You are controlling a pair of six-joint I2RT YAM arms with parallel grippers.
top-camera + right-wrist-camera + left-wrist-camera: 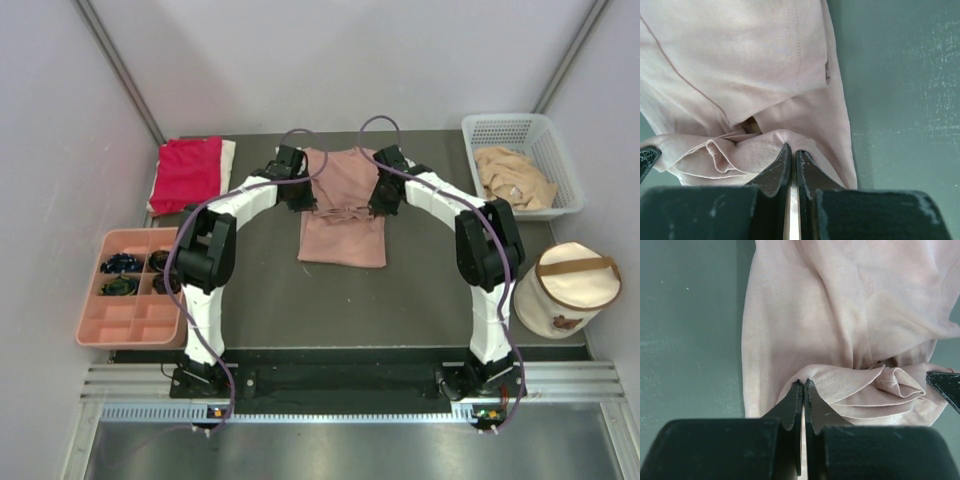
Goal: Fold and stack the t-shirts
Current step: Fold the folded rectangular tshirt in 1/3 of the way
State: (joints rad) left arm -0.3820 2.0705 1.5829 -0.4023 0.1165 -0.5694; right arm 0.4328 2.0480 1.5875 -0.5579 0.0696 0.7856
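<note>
**Both grippers pinch a fold of the pink t-shirt**

The pink t-shirt lies at the middle of the bench, nearer the far edge than the near one, with its lower half spread flat toward the near edge. Across its middle the cloth is gathered into a raised, wrinkled fold. The left gripper is closed on the left end of that fold, with a stitched hem caught between its fingertips. The right gripper is closed on the right end in the same way, and a line of stitching shows just beside its tips. In each wrist view the other gripper's dark tip shows at the frame edge, near the bunched cloth. The visible side of the shirt is plain cloth.

At the far left corner a folded red t-shirt lies on a white t-shirt. At the far right corner a tan t-shirt sits crumpled in a white mesh basket. A round cream bag with a brown strap stands by the right edge; a small brown mark low on its side is too small to read. A pink compartment tray at the left edge holds dark items in its far cells.
</note>
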